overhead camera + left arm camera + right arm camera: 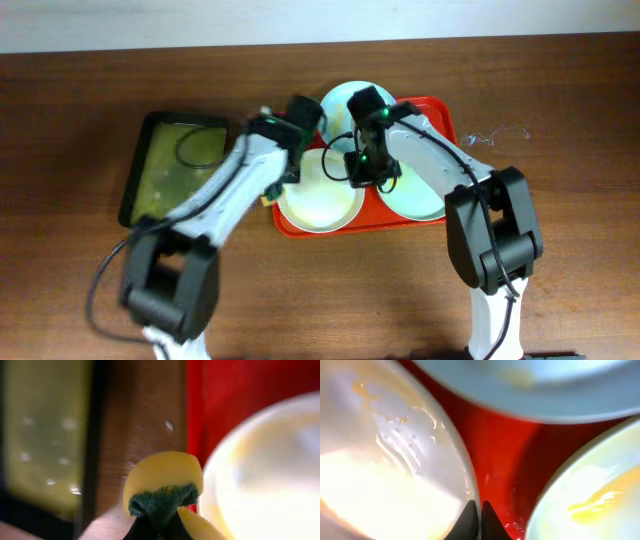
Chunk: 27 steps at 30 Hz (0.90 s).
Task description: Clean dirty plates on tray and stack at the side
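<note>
The red tray holds three plates. A light-blue plate lies at the back, a cream-white plate at the front left and a mint-green plate with a yellow smear at the front right. My right gripper is shut on the cream-white plate's right rim. My left gripper is shut on a yellow sponge with a green scrub side. It holds the sponge at the tray's left edge, beside the cream-white plate.
A smaller dark tray with a greenish inside lies left of the red tray, with a strip of wooden table between them. A thin cable lies to the right of the red tray.
</note>
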Tool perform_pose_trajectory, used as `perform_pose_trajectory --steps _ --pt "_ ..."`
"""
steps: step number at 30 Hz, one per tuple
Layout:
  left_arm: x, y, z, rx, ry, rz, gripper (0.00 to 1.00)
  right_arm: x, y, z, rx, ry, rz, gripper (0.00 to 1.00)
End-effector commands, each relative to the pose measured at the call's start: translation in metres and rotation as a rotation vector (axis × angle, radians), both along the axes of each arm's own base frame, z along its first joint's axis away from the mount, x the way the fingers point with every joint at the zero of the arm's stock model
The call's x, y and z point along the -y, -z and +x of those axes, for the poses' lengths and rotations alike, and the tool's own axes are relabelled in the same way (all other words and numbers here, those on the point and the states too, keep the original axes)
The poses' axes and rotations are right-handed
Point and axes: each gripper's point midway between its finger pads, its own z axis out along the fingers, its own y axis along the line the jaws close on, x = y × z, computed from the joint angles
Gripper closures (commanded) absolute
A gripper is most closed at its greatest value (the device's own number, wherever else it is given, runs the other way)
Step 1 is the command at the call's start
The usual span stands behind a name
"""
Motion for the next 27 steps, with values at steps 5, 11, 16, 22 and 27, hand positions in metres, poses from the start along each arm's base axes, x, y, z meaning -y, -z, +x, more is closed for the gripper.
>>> perform_pose_trajectory --steps 5,11,16,22,27 --pt "-0.113 -0.059 0.003 0.076 -0.333 -0.205 1.0 0.019 -0.147 0.054 0.47 -0.065 -0.541 0.96" --pt "-0.184 -0.056 -0.012 0.051 -0.521 -0.19 1.0 -0.009 -0.246 0.042 0.853 -0.159 -1.069 0.96" --pt "-0.184 -0.053 -0.015 0.041 -0.522 -0.188 1.0 -0.044 -0.291 0.013 1.035 -0.192 -1.268 0.96" --pt "-0.184 -0.049 -0.017 0.029 -0.524 -0.185 1.0 -0.046 -0.206 0.034 0.744 -0.298 -0.814 0.96" --pt "-0.184 -0.049 -0.017 0.029 -0.524 -0.185 1.0 -0.024 -0.138 0.045 0.339 -0.221 -0.147 0.96"
